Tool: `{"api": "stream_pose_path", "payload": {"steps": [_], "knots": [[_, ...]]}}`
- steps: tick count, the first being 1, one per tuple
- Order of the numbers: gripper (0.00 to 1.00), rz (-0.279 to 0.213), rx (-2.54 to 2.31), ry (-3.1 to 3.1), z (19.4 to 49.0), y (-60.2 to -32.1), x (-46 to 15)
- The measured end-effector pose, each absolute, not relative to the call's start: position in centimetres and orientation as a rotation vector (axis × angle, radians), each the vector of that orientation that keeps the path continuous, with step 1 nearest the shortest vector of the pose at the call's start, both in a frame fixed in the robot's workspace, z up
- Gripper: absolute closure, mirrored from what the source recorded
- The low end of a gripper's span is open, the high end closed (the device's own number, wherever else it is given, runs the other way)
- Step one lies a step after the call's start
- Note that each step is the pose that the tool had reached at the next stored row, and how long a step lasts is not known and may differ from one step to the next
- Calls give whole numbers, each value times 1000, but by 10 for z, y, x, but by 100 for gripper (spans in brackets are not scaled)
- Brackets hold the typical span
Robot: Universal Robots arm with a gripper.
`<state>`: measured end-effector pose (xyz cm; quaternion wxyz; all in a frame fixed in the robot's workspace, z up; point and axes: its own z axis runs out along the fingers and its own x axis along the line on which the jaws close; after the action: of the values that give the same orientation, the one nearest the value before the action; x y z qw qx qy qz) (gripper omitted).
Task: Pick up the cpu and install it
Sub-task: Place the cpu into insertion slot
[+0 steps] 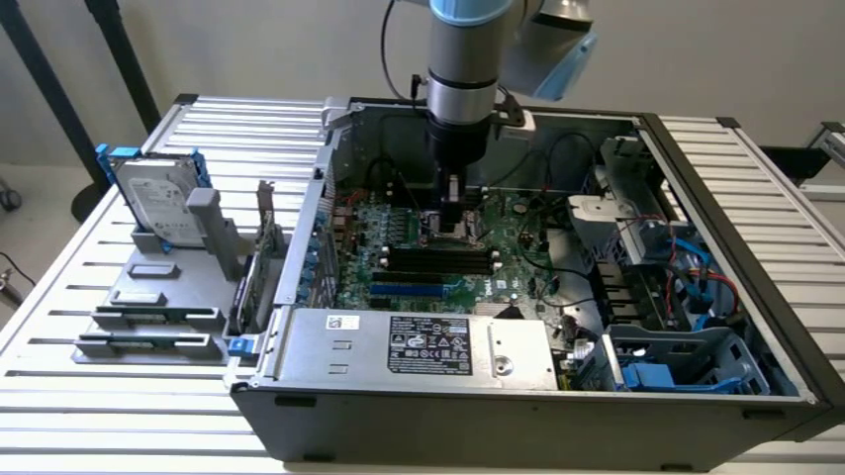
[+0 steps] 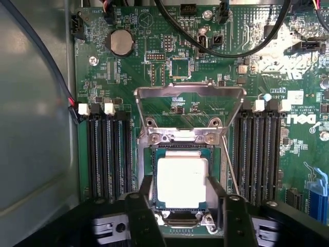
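The cpu (image 2: 182, 180), a small flat square chip with a pale silver top, lies flat in the motherboard socket (image 2: 145, 154). The socket's metal load plate (image 2: 189, 91) is swung up and open behind it. My gripper (image 2: 181, 189) reaches straight down over the socket. Its two black fingers (image 2: 145, 198) stand on opposite sides of the chip, against its edges. In the exterior view my gripper (image 1: 453, 226) is low inside the open computer case, over the middle of the green motherboard (image 1: 396, 223), and it hides the chip there.
Black memory slots (image 2: 108, 154) flank the socket on both sides, and black cables (image 2: 241, 46) arc over the board. A grey labelled power-supply box (image 1: 422, 346) fills the case's near side. A hard drive in a blue bracket (image 1: 156, 203) stands on a rack at the exterior view's left.
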<state>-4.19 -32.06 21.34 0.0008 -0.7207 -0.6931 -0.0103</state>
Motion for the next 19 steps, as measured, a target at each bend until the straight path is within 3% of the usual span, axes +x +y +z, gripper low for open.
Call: {"api": "stream_pose_path", "payload": {"steps": [1, 4, 7, 9, 19], "knots": [[53, -31, -2263, -2176, 214, -321, -43], [70, -28, -2261, -2175, 216, -322, -48], [76, -25, -2259, -2172, 216, -324, -56], [88, -23, -2258, -2172, 216, -325, -62], [89, -10, -2252, -2165, 218, -327, -78]]}}
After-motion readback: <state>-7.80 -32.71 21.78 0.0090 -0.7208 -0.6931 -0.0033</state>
